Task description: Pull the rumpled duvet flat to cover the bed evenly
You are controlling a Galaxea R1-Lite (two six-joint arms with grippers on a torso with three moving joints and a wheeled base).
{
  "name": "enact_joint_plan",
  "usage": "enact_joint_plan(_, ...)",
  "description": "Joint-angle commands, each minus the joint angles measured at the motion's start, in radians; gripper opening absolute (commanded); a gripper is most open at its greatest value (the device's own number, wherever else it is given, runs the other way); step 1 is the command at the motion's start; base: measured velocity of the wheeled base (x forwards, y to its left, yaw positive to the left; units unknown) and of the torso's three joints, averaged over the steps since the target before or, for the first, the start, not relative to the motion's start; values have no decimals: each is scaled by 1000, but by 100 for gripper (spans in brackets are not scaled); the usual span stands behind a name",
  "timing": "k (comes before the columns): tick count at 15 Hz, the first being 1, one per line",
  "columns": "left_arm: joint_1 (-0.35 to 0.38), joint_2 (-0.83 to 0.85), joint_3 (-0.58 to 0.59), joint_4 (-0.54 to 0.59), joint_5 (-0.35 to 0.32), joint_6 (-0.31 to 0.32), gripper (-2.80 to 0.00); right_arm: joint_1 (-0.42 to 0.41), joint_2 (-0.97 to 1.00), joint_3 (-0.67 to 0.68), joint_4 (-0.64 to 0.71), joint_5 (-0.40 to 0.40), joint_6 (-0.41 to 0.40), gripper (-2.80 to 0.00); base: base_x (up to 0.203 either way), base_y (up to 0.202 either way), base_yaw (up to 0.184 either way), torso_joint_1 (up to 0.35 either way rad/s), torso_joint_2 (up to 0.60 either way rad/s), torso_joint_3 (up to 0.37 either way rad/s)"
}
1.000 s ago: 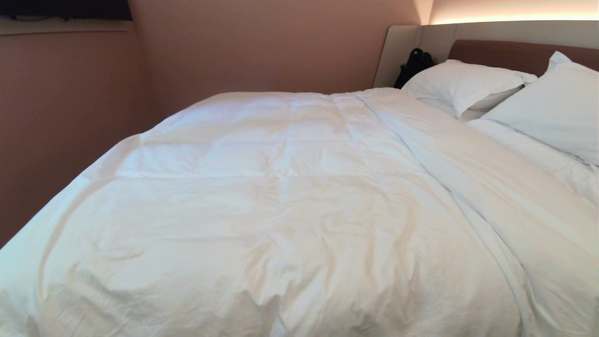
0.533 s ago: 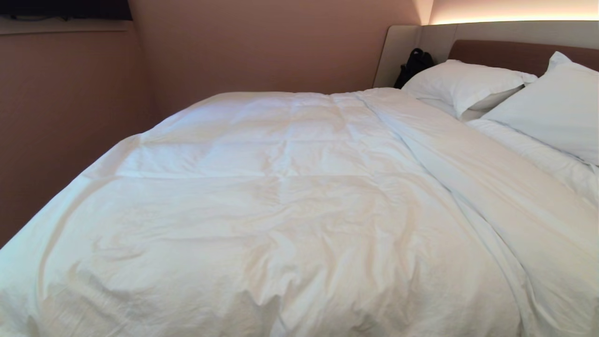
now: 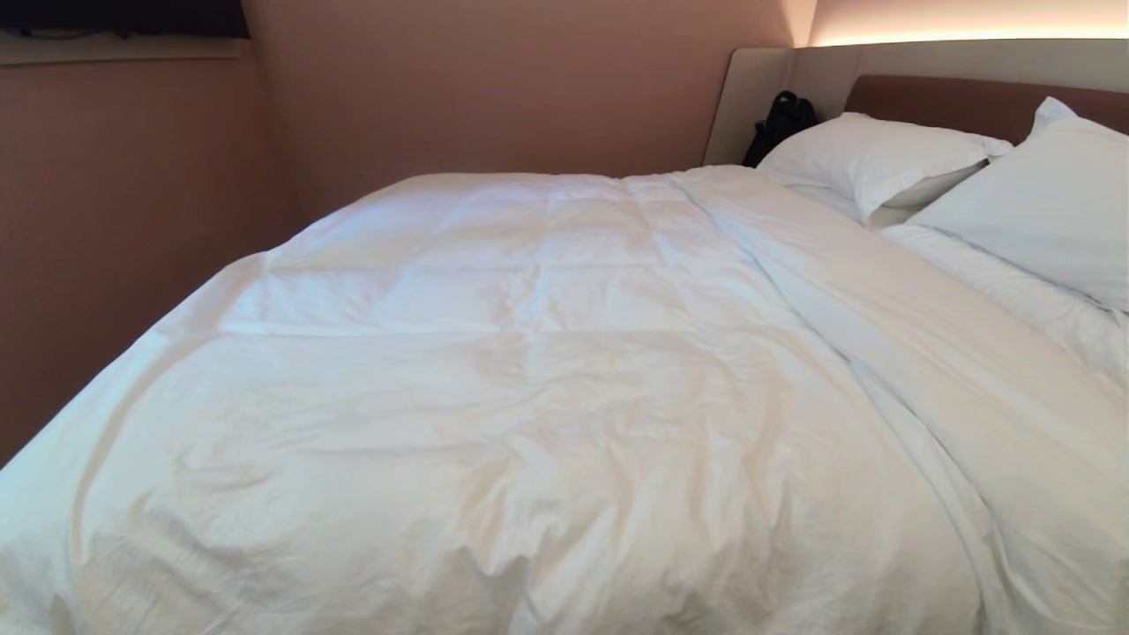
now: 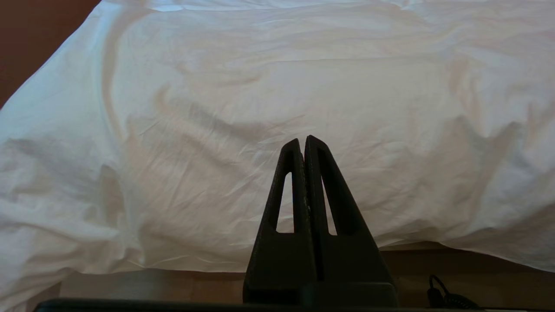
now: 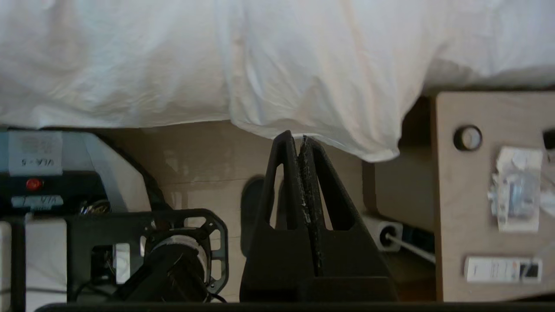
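Pinkish-brown walls (image 3: 494, 88) are enclosing the bed (image 3: 970, 97), whose white duvet (image 3: 547, 370) is lying wrinkled across the mattress. Two pillows (image 3: 873, 159) are resting at the headboard. Ahead of the left claw (image 4: 303, 141), clenched and empty, the duvet is draping over the bed's edge. Just beyond the right claw (image 5: 299, 138), also clenched on nothing, a duvet corner (image 5: 373, 151) is hanging beside a wooden nightstand (image 5: 451, 173).

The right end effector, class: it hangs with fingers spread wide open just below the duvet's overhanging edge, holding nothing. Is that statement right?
Not quite. In the right wrist view the right end effector has its fingers pressed together, not spread wide. The rest holds: it sits just below the overhanging edge of the duvet and holds nothing.
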State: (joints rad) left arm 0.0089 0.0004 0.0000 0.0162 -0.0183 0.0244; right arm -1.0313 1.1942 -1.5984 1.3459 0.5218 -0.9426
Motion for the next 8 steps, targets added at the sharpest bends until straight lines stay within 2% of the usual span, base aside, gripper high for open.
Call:
enact_joint_plan(1, 0, 0, 0, 1, 0, 0, -280, 80, 31, -30, -584, -347, 1018, -280, 0, 0, 0, 0, 0, 0)
enact_joint_plan(2, 0, 0, 0, 0, 0, 0, -280, 100, 45, -49, -587, -366, 1058, -280, 0, 0, 0, 0, 0, 0)
enact_joint_plan(5, 0, 0, 0, 1, 0, 0, -280, 225, 118, -233, -585, -511, 1286, -280, 0, 0, 0, 0, 0, 0)
enact_joint_plan(7, 0, 0, 0, 1, 0, 0, -280, 318, 162, -328, -593, -555, 1418, -280, 0, 0, 0, 0, 0, 0)
enact_joint_plan(8, 0, 0, 0, 1, -2, 0, -280, 370, 168, -333, -633, -558, 1440, -280, 0, 0, 0, 0, 0, 0)
